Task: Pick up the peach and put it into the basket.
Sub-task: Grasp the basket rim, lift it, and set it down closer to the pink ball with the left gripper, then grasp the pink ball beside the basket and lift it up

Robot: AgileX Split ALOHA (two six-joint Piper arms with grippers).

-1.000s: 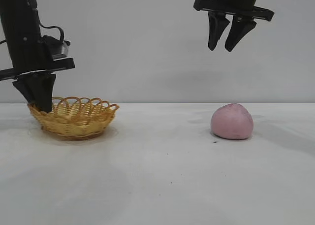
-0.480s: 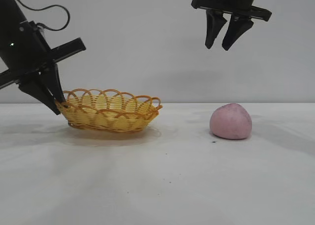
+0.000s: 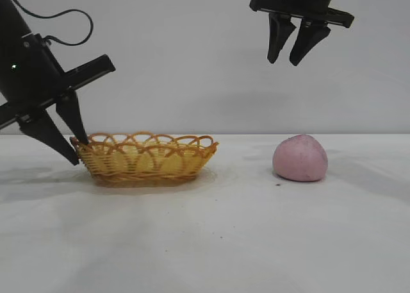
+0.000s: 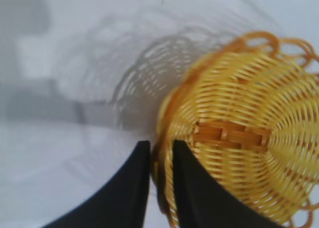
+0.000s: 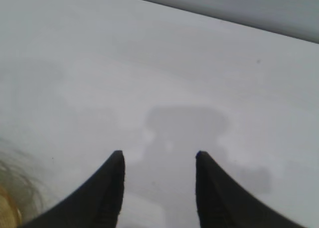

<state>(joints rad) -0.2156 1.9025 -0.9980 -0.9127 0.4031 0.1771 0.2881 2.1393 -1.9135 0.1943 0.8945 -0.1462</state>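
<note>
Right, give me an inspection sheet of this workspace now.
Surface: white table, a small dark speck near the peach.
Job's things: basket at left, empty; peach at right on the table, apart from it.
Clutter: nothing seen.
Grippers: left claw parted around the basket's rim; right claw open, high above the peach, holding nothing.
Cables: black cable looping on the left arm.
Surroundings: plain grey wall.

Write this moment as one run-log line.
left gripper: parted around basket rim | right gripper: open, raised | peach: on table, untouched
</note>
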